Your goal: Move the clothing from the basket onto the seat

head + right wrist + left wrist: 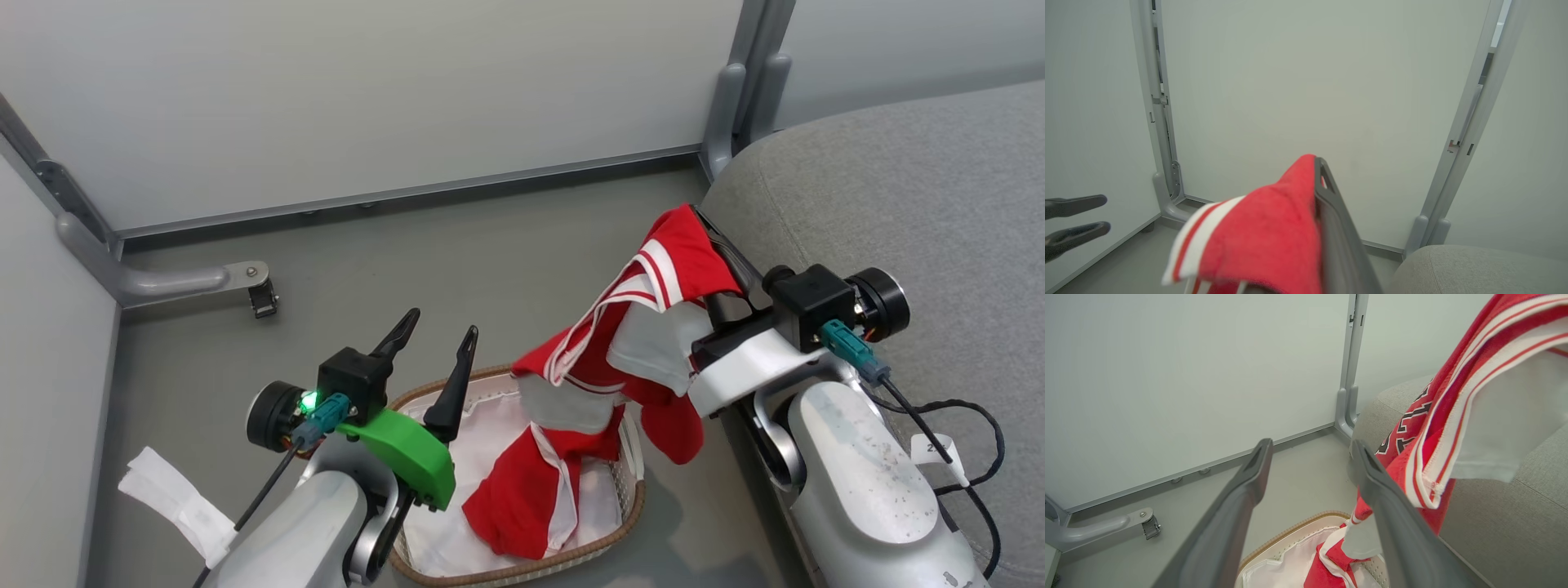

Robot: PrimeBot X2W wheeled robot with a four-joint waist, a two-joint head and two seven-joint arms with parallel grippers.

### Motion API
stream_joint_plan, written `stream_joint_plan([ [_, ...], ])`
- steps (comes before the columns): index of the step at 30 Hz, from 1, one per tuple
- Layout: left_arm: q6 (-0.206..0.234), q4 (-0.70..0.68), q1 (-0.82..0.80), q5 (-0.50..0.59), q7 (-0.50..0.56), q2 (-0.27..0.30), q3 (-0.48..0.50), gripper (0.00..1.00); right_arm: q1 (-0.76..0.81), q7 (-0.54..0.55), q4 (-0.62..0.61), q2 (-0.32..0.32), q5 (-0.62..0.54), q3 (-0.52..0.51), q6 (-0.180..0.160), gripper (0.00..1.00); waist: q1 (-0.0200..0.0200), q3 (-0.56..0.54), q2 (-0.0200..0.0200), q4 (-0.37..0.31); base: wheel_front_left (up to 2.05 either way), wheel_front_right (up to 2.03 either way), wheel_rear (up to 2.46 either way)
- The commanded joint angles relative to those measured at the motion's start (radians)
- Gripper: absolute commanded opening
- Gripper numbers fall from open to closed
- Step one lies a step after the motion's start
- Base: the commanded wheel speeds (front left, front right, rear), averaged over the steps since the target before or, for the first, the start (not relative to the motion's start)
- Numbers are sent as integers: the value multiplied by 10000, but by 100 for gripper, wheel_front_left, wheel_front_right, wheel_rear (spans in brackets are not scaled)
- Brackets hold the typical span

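A red garment (653, 286) with white panels and striped trim hangs from my right gripper (704, 222), which is shut on its top edge just left of the grey seat (898, 188). Its lower part trails down into the cream basket (629, 510) on the floor, over the white liner (490, 416). The left wrist view shows the lifted garment (1445, 428) with black-white lettering beside the seat (1515, 522). My left gripper (441, 327) stands open and empty above the basket's left rim. In the right wrist view the red cloth (1265, 232) drapes over my right gripper's fingers (1331, 212).
Pale partition walls close the back and left, with a grey metal foot and caster (261, 298) on the floor at the left. A grey post (722, 114) stands at the seat's far corner. A black cable (971, 441) loops beside my right forearm.
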Motion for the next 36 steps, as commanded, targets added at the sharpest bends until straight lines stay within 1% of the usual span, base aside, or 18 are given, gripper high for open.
stream_joint_plan([
  [1,25,-51,176,6,-70,-44,5,100,-98,-25,-68,-31,-125,-32,-6,0,0,101,0,-213,0,0,0],
  [5,71,-152,182,59,-171,-136,23,100,-388,-25,-137,-33,-414,-107,-6,0,0,289,0,-675,0,0,0],
  [13,109,-466,-73,321,-300,-288,40,100,-794,-25,-580,-190,-770,-520,-8,0,0,953,0,-1924,0,0,0],
  [23,40,-790,-461,673,-248,-168,-189,100,-515,-25,-1085,-501,-693,-1172,-10,0,0,1829,0,-3315,0,0,0],
  [26,58,-872,-542,747,-197,-150,-251,100,-467,-25,-1073,-523,-658,-1267,-10,0,0,2010,0,-3553,0,0,0],
  [29,88,-940,-608,816,-150,-154,-323,100,-474,-25,-1024,-534,-626,-1352,-10,0,0,2176,0,-3651,0,0,0],
  [32,81,-1020,-706,874,-143,-171,-390,100,-617,-25,-907,-620,-560,-1436,-10,0,0,2356,0,-3602,0,0,0],
  [36,41,-1098,-797,902,-150,-221,-425,100,-1028,-25,-585,-832,-444,-1496,-10,0,0,2640,0,-3340,0,0,0],
])
